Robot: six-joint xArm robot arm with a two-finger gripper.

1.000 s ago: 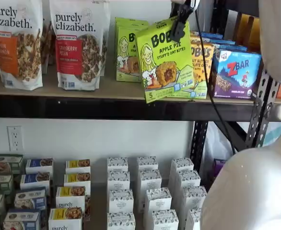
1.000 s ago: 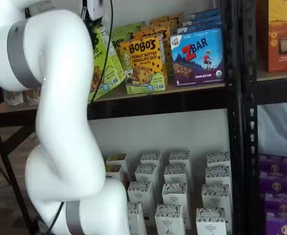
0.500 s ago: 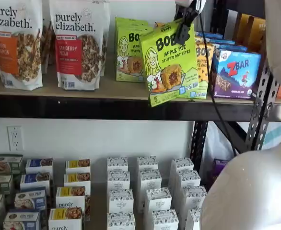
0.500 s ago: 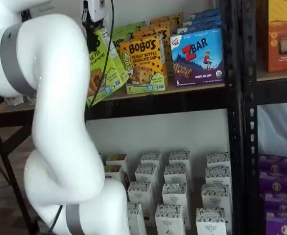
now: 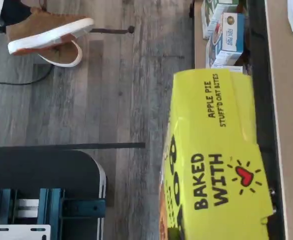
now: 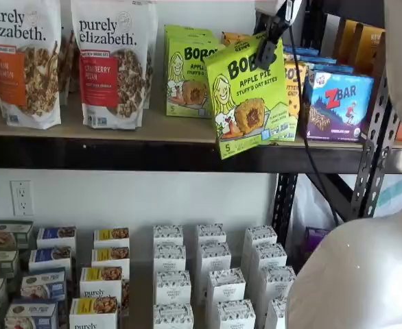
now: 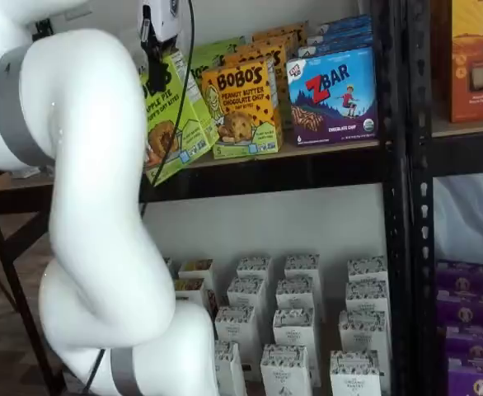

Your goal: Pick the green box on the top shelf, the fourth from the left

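Note:
The green box (image 6: 250, 96) hangs tilted in front of the top shelf (image 6: 119, 152), its lower edge out past the black front beam. My gripper (image 6: 266, 42) is shut on its top edge; the black fingers (image 7: 152, 56) also show in a shelf view against the box (image 7: 167, 124). The wrist view looks along the box's top flap (image 5: 214, 160), which reads "BAKED WITH" and "APPLE PIE", over the wooden floor. The white arm (image 7: 85, 206) hides much of the shelf's left part in a shelf view.
More green Bobo's boxes (image 6: 186, 72) stand behind on the board, with granola bags (image 6: 112, 62) to their left and an orange Bobo's box (image 7: 240, 107) and a blue ZBar box (image 6: 338, 103) to the right. Small white boxes (image 6: 215, 274) fill the lower level. A shoe (image 5: 46, 30) rests on the floor.
The green box has moved down a little and farther right in the gripper's hold, coming away from the shelf, still tilted. The arm shifted with it.

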